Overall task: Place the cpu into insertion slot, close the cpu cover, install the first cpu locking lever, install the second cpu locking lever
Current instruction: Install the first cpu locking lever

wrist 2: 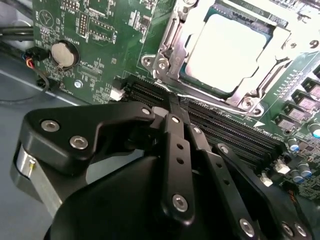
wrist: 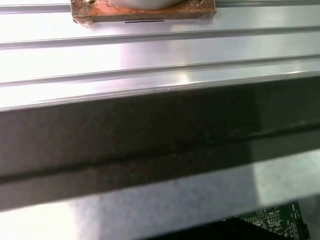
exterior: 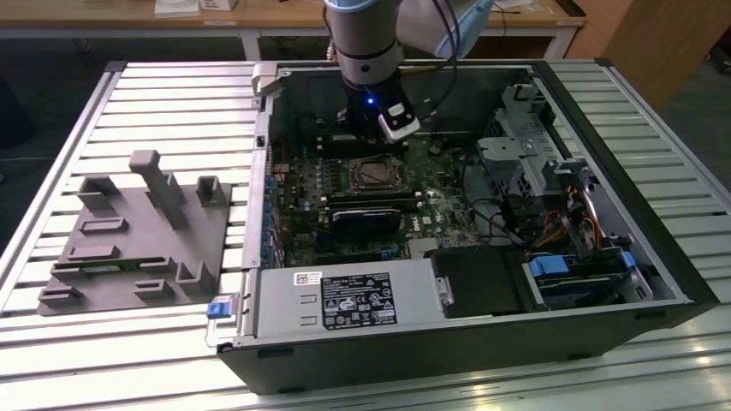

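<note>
The cpu (wrist 2: 227, 50) lies in the insertion slot (exterior: 371, 175) with its silvery top showing. The cpu cover (wrist 2: 172, 37) is folded down flat around it, and the chip shows through its window. A thin wire locking lever (wrist 2: 215, 104) runs along the socket's edge on the gripper's side. My gripper (wrist 2: 175, 102) is shut, its black fingers pressed together, with the tips right at that lever beside the socket's corner. In the exterior view the arm reaches down into the open case and the gripper (exterior: 363, 137) sits just behind the socket.
Long black memory slots (wrist 2: 235, 132) run between the gripper and the socket. A coin battery (wrist 2: 62, 54) sits on the green board. The case holds a power supply (exterior: 342, 300) and a drive cage (exterior: 537, 154). A grey fixture plate (exterior: 137, 231) lies on the slatted table. The case wall (wrist: 150, 135) is close.
</note>
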`<state>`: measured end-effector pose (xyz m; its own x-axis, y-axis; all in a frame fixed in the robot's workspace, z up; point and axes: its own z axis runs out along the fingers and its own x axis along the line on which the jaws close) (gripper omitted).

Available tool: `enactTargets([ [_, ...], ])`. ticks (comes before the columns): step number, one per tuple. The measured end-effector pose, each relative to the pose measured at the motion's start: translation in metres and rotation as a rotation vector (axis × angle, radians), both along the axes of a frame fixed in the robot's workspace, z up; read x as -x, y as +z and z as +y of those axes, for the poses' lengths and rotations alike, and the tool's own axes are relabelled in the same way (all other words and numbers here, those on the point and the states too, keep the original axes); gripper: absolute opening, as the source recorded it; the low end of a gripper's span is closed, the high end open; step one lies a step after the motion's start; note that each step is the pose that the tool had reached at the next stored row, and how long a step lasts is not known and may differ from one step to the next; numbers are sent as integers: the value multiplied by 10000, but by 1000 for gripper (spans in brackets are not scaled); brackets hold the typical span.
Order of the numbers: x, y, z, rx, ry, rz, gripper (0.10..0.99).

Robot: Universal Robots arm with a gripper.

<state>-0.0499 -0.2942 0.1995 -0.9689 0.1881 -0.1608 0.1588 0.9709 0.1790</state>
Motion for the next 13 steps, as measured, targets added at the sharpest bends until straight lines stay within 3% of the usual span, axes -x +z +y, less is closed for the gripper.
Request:
enactTargets([
  [13, 14, -3, -31, 1, -430, -3, 106],
])
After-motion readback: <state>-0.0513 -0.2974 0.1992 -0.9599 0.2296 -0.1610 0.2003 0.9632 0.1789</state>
